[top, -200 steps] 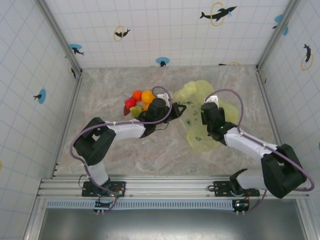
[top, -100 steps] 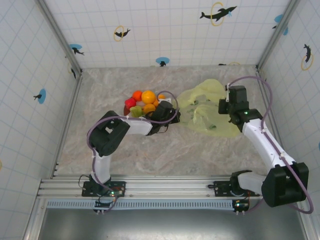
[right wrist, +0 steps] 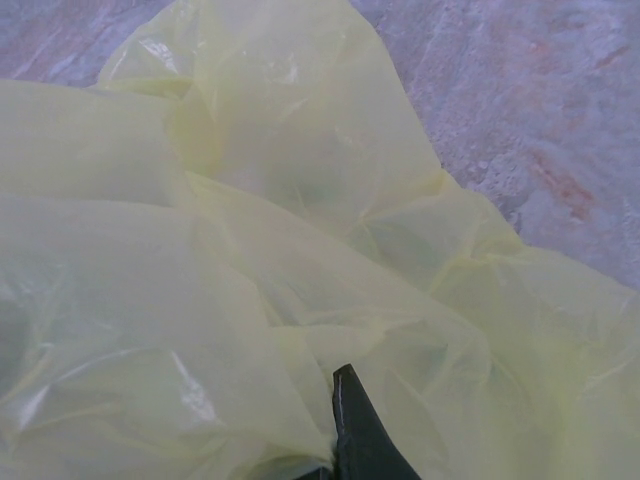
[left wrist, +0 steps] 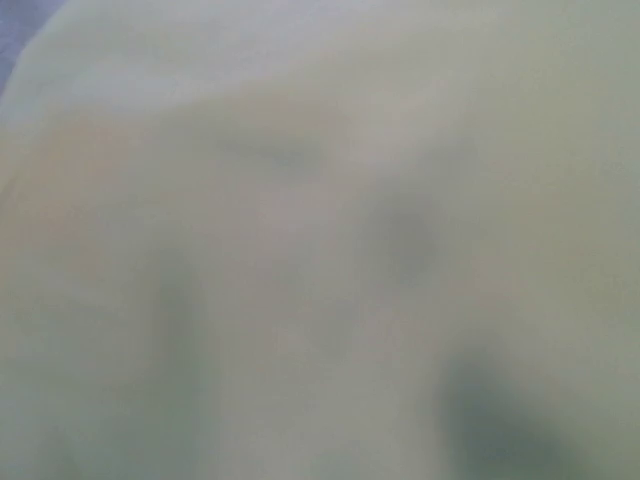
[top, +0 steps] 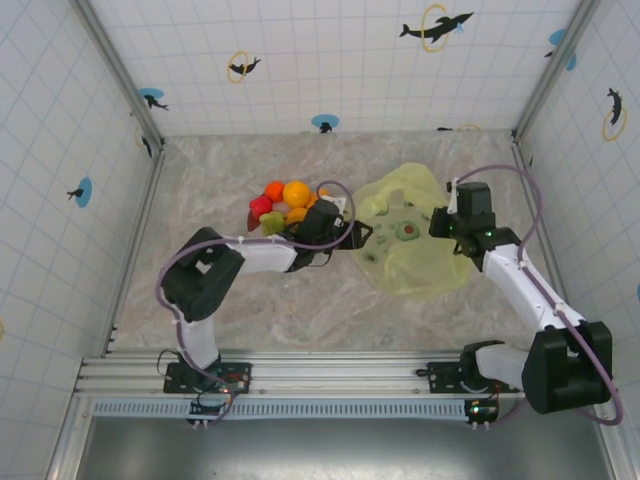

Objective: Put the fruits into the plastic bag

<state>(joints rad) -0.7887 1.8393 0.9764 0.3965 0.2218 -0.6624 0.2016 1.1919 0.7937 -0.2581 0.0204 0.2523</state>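
- Left gripper (top: 358, 235): it lies at the near-left edge of the plastic bag (top: 415, 268), fingers pointing into the plastic. The top view shows that the jaws stand open.
- In the left wrist view the plastic bag (left wrist: 320, 240) sits right against the lens as a blurred yellow-green sheet. A few dark smudges show through it, and no fingers can be made out.
- Right gripper (top: 437, 222): it sits at the bag's opposite edge, facing the left gripper across the plastic.
- In the right wrist view one dark fingertip (right wrist: 352, 425) pokes up through the plastic bag (right wrist: 250, 250), and the folds gather toward it. The other finger is hidden under the film, so whether the jaws clamp the bag cannot be told.
- Between the two grippers the bag lies crumpled and spread on the table (top: 240, 300).
- A round greenish patch (top: 407, 232) with a darker middle shows there, nearer the right gripper. It is a printed spot, not a fruit.
- Beyond the right fingertip, past the bag's far edge, bare marbled table (right wrist: 520, 90) is in view.
- The fruits (top: 285, 203) are heaped just behind the left gripper, on the side away from the bag and outside it. They include an orange one (top: 296, 192), a red one (top: 261, 206) and a green one (top: 271, 222).
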